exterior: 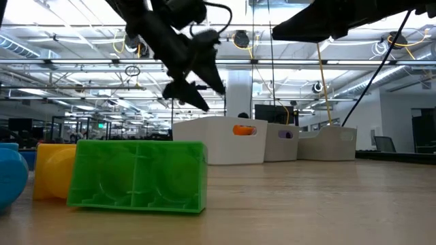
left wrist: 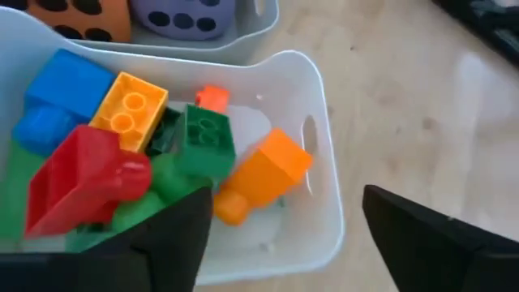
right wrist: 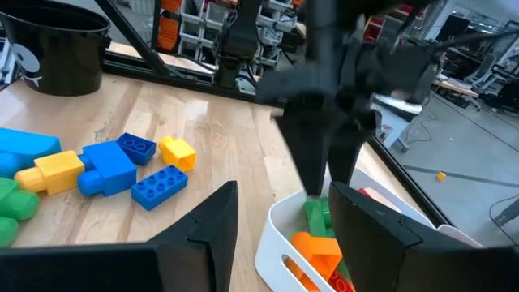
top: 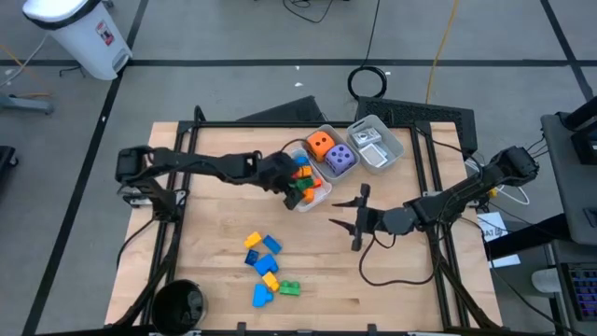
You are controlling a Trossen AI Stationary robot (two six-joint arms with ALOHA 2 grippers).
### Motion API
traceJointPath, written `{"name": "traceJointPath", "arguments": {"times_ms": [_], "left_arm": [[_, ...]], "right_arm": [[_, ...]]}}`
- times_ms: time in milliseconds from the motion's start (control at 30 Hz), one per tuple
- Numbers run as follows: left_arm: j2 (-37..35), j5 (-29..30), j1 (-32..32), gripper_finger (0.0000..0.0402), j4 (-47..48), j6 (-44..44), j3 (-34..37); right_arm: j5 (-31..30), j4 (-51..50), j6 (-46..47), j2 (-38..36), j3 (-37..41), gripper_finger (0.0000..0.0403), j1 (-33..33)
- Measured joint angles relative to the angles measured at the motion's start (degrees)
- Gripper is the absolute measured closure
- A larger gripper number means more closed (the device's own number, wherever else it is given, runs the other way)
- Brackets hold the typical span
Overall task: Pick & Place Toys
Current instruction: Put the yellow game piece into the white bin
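A wooden table (top: 224,210) seen from above, with two dark robot arms reaching in from either side.

The left arm stretches level from 9 o'clock toward the centre. Its gripper (top: 297,183) hangs over a white tray (top: 315,199) just above table centre, fingers (left wrist: 174,235) spread apart and holding nothing. From its wrist camera the tray (left wrist: 324,154) is filled with bricks: a red one (left wrist: 81,182), a blue one (left wrist: 61,93), a yellow one (left wrist: 130,109), a green one (left wrist: 207,142) and an orange one (left wrist: 268,170). In the low view this gripper (exterior: 194,85) points steeply down above the tray (exterior: 218,139).

The right arm comes in from 3 o'clock, bent at the elbow. Its gripper (top: 350,217) hovers over bare wood right of centre, at about 5 o'clock from the brick tray, fingers (right wrist: 203,231) partly open and empty.

At 1 o'clock from the brick tray, a second tray (top: 328,131) holds an orange die (top: 320,144) and a purple die (top: 340,159) side by side. A third tray (top: 396,145) sits beside it toward 3 o'clock, holding small pale items too unclear to identify.

Toward 6 o'clock on the table lies a loose cluster of bricks: yellow (top: 253,240), several blue (top: 270,246), another yellow (top: 270,279) and one green (top: 289,288). A black bucket (top: 177,305) sits at the 7 o'clock corner.
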State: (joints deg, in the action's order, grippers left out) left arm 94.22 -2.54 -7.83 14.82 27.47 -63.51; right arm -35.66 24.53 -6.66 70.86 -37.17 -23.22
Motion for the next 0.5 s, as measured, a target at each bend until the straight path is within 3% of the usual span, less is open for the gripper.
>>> {"name": "traceJointPath", "arguments": {"times_ms": [200,500], "left_arm": [[-7.91,1.64,3.93,0.0046,7.92,0.66,0.0],[-14.15,12.89,19.67,0.0041,15.27,4.91,0.0]], "right_arm": [[0.0,-0.51,0.02,-0.01,0.0,0.0238,0.0],[-0.02,-1.09,0.02,-0.01,0.0,0.0238,0.0]]}}
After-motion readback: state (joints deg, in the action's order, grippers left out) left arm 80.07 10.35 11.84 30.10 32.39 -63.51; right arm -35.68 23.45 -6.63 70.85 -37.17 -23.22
